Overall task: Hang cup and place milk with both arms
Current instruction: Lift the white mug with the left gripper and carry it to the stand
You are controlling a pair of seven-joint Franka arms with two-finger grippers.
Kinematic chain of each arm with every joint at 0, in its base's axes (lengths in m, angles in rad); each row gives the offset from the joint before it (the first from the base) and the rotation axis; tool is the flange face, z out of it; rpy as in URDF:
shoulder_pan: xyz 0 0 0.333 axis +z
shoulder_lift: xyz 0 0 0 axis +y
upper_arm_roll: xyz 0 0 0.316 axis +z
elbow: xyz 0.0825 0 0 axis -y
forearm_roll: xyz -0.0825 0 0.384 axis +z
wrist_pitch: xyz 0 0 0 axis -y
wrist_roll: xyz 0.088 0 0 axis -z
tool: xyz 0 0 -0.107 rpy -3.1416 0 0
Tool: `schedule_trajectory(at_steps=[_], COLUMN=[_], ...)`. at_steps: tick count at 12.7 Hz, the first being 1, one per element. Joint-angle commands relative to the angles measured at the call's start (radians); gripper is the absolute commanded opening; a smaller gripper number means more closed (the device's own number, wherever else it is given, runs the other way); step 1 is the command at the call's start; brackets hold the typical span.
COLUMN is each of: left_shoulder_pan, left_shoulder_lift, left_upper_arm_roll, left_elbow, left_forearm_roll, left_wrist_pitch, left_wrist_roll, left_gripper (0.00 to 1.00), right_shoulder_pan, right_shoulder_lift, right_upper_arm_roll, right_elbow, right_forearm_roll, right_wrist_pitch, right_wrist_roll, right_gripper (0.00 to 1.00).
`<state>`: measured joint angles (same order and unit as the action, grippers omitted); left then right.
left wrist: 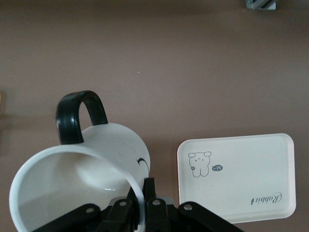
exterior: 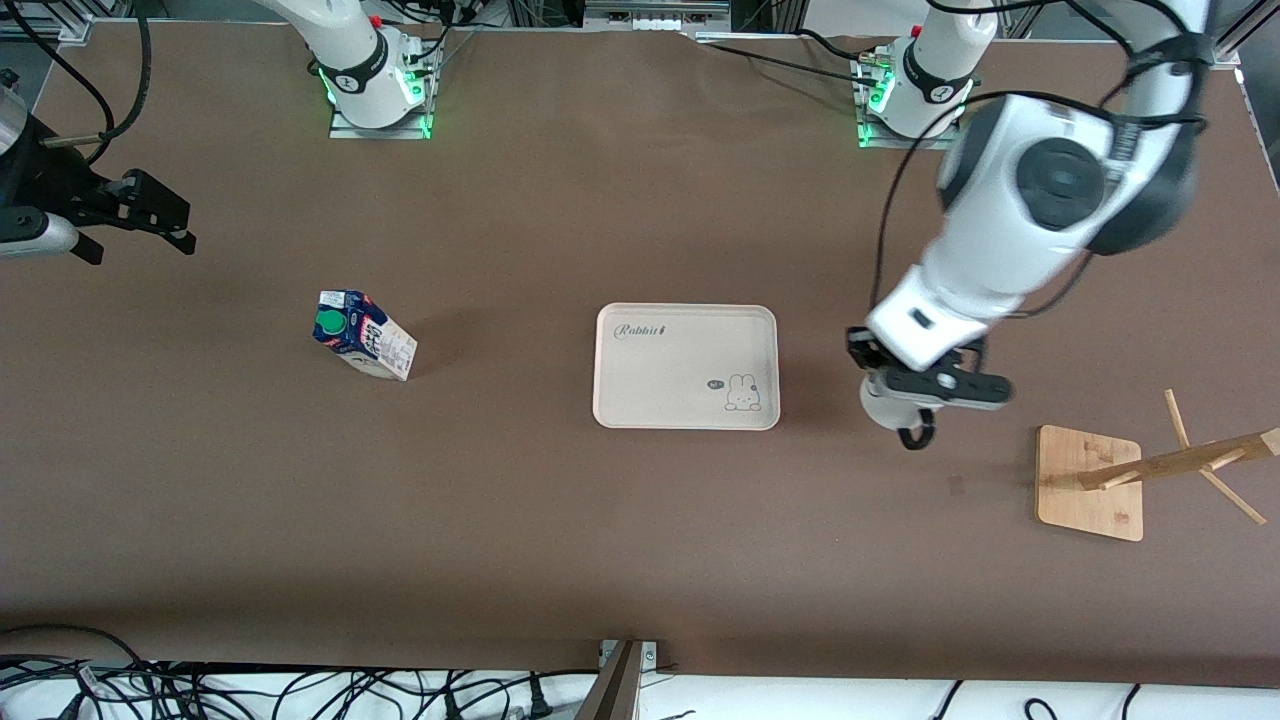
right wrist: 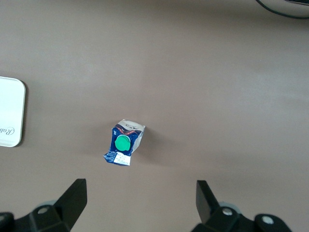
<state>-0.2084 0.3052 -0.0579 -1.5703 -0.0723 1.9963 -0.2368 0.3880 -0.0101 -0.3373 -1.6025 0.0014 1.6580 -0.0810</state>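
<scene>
My left gripper (exterior: pixel 915 390) is shut on the rim of the white cup (exterior: pixel 884 406) and holds it in the air over the table between the tray and the wooden rack. In the left wrist view the cup (left wrist: pixel 82 179) hangs upright with its mouth toward the camera, its black handle (left wrist: pixel 77 116) at the top of the view, and the left gripper (left wrist: pixel 143 205) pinching the rim. The milk (exterior: pixel 362 333) stands on the table toward the right arm's end. My right gripper (exterior: pixel 140 245) is open and empty, high over that end. The right wrist view shows the milk (right wrist: pixel 124 142) below the open right gripper (right wrist: pixel 140 200).
A cream tray (exterior: pixel 686 330) with a rabbit print lies mid-table; it also shows in the left wrist view (left wrist: pixel 241 193) and as an edge in the right wrist view (right wrist: pixel 9 113). A wooden rack (exterior: pixel 1150 465) with pegs on a square base stands toward the left arm's end.
</scene>
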Motion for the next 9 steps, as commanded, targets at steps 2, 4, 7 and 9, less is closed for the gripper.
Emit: schedule_trajectory(at_steps=[2,4,7,9], left_shoulder_pan=[0.026,0.032,0.04,0.038], left_shoulder_lift=[-0.018,-0.024,-0.014,-0.012], left_upper_arm_roll=[0.111,0.192,0.26,0.315], left_elbow=[0.029,0.029,0.096,0.105], left_forearm_roll=[-0.075,-0.167,-0.175,-0.176], left_wrist_pitch=[-0.014,-0.034,-0.068,-0.073], left_wrist_roll=[0.021,0.025,0.155,0.189], left_gripper=[0.0,0.0,0.0,0.0], right_shoulder_pan=[-0.006,-0.006,-0.006,-0.006], right_shoulder_lift=[0.006,0.006,0.006,0.004], right_upper_arm_roll=[0.004,0.004,0.004,0.004], right_elbow=[0.021,0.021,0.021,0.021], right_forearm_roll=[-0.015,-0.015,-0.015,-0.015], right_wrist_pitch=[-0.02,-0.021,-0.021,-0.023], right_wrist_roll=[-0.003,-0.005,-0.005,-0.005], right_gripper=[1.0,1.0,1.0,1.0])
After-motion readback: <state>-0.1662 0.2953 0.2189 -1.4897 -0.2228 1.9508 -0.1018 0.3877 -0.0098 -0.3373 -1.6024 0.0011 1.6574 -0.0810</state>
